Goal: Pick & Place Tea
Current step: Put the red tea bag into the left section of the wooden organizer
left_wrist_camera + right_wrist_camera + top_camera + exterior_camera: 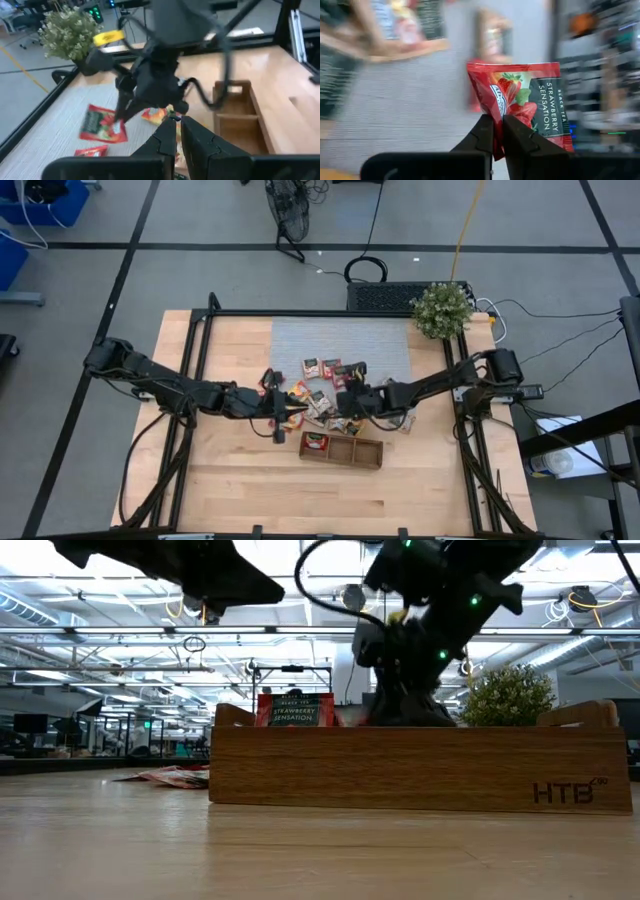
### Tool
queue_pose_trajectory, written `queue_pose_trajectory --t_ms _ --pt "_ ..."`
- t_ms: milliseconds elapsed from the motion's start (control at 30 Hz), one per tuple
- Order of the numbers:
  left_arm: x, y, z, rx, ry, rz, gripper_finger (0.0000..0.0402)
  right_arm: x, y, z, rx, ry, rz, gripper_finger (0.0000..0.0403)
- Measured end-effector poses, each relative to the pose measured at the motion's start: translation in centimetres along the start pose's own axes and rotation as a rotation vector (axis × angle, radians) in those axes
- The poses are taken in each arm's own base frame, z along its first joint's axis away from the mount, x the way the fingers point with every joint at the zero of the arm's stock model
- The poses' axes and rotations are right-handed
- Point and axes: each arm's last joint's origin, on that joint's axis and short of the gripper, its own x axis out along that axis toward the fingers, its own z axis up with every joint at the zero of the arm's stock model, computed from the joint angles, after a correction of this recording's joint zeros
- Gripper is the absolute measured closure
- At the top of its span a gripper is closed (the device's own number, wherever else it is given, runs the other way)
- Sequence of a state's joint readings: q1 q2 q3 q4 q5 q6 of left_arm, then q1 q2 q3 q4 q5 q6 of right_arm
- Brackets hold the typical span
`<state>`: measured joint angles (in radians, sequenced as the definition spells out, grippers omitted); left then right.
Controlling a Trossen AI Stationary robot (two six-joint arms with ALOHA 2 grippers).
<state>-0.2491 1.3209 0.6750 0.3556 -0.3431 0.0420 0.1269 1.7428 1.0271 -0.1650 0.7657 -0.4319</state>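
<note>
High view: overhead, straight down on the whole counter (230, 480).
Low view: at counter height, close behind the wooden tray (420, 768), facing the room.
Left wrist view: looks across at the other arm and tray.
Right wrist view: close on a red packet (522, 105).
Shared: tray, potted plant (441, 308).

Between the right gripper (498, 131) fingers, matt black plastic, a red tea packet (522, 102) is showing a glossy, crinkled foil surface. Below it, a grey ribbed cloth mat (340, 338) is lying matt. Beside it, the wooden tray (420, 767) is showing smooth grain.
</note>
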Motion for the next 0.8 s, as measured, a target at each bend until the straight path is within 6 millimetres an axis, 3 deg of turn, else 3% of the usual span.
queue_pose_trajectory --t_ms 100,267,433,600,800 --pt "0.2 0.7 0.1 -0.046 -0.009 0.043 0.0366 -0.4 -0.1 0.8 -0.079 -0.030 -0.134 0.0391" --pt "0.7 3.1 -0.1 -0.326 -0.022 0.206 0.0348 -0.7 0.1 1.4 -0.128 -0.129 -0.241 0.0391" --pt "1.5 5.8 -1.0 -0.547 -0.005 0.263 0.0271 -1.1 0.1 1.5 -0.139 -0.217 -0.313 0.0391" --pt "2.3 7.4 -1.4 -0.661 -0.028 0.248 0.0189 -1.2 0.1 1.6 -0.120 -0.277 -0.311 0.0391" --pt "3.5 8.0 -2.0 -0.674 -0.049 0.216 0.0145 -1.3 -0.1 1.9 -0.095 -0.318 -0.305 0.0391"
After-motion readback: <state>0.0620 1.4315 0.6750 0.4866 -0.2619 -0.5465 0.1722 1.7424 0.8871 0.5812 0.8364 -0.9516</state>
